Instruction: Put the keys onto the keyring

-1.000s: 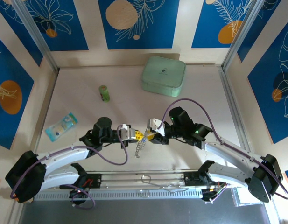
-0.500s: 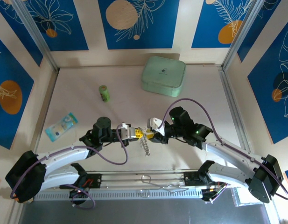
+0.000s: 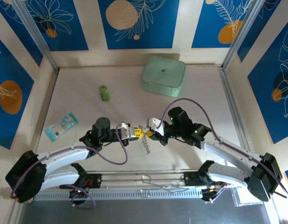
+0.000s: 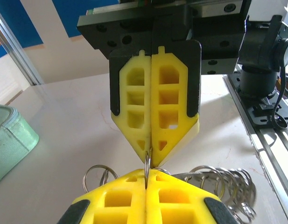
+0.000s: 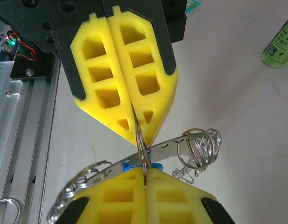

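Pale table (image 3: 204,105) bears a green case (image 3: 163,75), bottle (image 3: 104,93), blue packet (image 3: 61,126).

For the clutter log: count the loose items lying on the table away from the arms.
3. A green cylinder left of centre, a mint-green case at the back, and a blue packet near the left edge. Smaller items may be hidden.

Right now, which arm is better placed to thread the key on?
Likely right: both pinch the keyring, but the silver key lies against the right gripper, not the left gripper.
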Available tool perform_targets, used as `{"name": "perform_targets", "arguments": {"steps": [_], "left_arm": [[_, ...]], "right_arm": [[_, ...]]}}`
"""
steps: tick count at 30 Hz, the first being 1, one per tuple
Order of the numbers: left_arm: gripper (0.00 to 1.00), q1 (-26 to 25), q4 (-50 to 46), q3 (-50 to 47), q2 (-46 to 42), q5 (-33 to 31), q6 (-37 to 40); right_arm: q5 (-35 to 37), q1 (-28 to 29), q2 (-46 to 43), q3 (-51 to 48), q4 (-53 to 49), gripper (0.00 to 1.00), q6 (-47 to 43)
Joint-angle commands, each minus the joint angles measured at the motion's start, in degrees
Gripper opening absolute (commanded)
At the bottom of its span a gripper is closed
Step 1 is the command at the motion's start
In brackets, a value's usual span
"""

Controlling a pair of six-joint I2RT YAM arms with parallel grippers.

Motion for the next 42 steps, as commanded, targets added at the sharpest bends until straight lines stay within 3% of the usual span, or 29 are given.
{"name": "perform_targets", "arguments": {"steps": [1,10,14,21,26,27,29,30,31,37,40,42], "left_arm": [[0.00,-0.3,9.1,-0.7,-0.9,4.1,-3.5],[0.00,-0.3,10.5,-1.3,-0.5,5.7,-4.7],[0.00,-0.3,14.0,-2.3,0.6,5.3,-6.2],[0.00,-0.3,20.3,-2.6,3.6,5.6,-9.3],[0.00,-0.3,21.1,-2.5,4.2,5.8,-9.8],[0.00,-0.3,20.4,-2.4,4.1,5.9,-9.6],[0.05,-0.3,17.3,-1.8,3.5,5.5,-8.7],[0.18,-0.3,14.7,-1.4,2.9,4.7,-7.9],[0.22,-0.3,11.0,-0.8,2.1,4.1,-6.4],[0.21,-0.4,-17.6,7.6,-0.9,3.9,5.5],[0.20,-0.4,-20.8,9.0,-1.0,3.4,7.6],[0.14,-0.4,-21.1,9.4,-0.9,3.5,7.8]], "right_arm": [[-0.9,-0.4,2.1,-0.5,0.8,0.02,0.4],[-7.1,-2.8,-3.6,-4.5,9.0,0.26,3.9],[-10.4,-3.1,-5.2,-5.4,10.1,0.28,3.8],[-11.5,-2.9,-3.6,-5.1,11.5,0.25,4.1],[-9.7,-3.0,-3.7,-4.7,11.4,0.00,3.8],[-9.6,-3.0,-3.8,-4.4,10.7,0.00,3.6],[-8.9,-3.0,-4.0,-3.3,8.7,0.00,3.2],[-8.3,-3.0,-4.0,-2.4,6.8,0.00,2.7],[-7.5,-2.8,-3.7,-1.2,4.3,0.00,1.8],[0.4,0.9,-0.3,7.3,-12.4,0.00,-6.8],[2.0,2.2,1.1,9.6,-15.1,0.00,-8.6],[4.2,3.5,2.3,11.2,-16.9,0.00,-10.1]]}}
